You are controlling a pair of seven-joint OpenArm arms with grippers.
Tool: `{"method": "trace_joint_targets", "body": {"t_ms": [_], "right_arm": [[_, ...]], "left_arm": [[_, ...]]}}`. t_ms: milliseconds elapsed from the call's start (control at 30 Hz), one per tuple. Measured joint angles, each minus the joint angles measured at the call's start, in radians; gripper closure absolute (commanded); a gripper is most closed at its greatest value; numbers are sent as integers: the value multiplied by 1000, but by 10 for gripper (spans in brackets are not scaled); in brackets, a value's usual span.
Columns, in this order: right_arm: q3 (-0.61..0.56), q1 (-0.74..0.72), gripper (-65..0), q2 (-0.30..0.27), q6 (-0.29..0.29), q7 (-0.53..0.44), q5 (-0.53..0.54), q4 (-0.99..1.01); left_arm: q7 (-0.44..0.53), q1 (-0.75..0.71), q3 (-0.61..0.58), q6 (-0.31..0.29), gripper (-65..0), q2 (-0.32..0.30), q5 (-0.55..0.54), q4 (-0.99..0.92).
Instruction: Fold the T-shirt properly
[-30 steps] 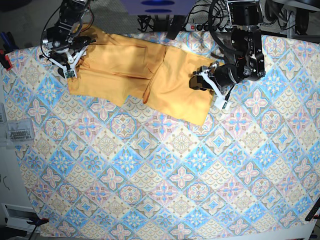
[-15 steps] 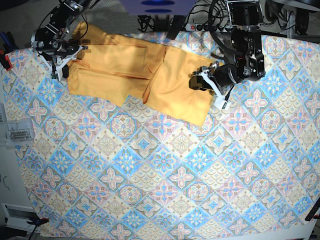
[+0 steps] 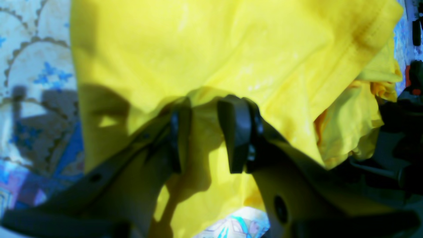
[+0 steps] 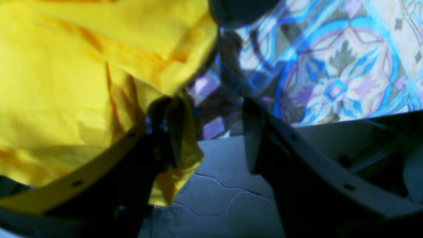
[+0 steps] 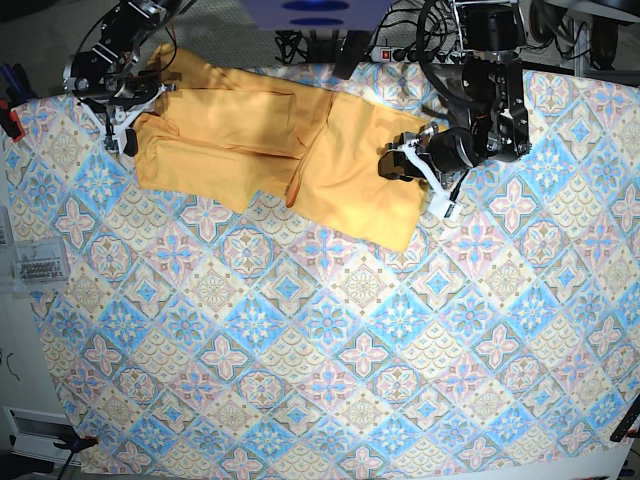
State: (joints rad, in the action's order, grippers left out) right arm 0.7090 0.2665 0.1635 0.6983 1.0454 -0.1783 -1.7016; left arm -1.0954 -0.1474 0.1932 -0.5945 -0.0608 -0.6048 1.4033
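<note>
Near half of the patterned cloth is bare, wide room there. T-shirt lies crumpled along the far edge. Left gripper is part open above its right end. Right gripper jaws spread at the left end, one finger over the fabric. No legible writing.

No readable text, labels, brand names, numbers or signs appear in any view; the T-shirt is plain and the patterned cloth carries only tile motifs.
</note>
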Motion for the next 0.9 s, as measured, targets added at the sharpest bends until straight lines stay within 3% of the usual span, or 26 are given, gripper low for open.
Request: {"method": "trace_joint_targets", "body": {"t_ms": [267, 633, 900], "right_arm": [[2, -27, -267, 0, -2, 110, 104, 2], [6, -50, -259, -20, 5, 88, 141, 106], [8, -75, -131, -23, -3, 106, 111, 108]], "left_arm": [[0, 0, 0, 0, -185, 0, 0, 0], [0, 0, 0, 0, -185, 2, 0, 0], [0, 0, 0, 0, -185, 3, 0, 0]]}}
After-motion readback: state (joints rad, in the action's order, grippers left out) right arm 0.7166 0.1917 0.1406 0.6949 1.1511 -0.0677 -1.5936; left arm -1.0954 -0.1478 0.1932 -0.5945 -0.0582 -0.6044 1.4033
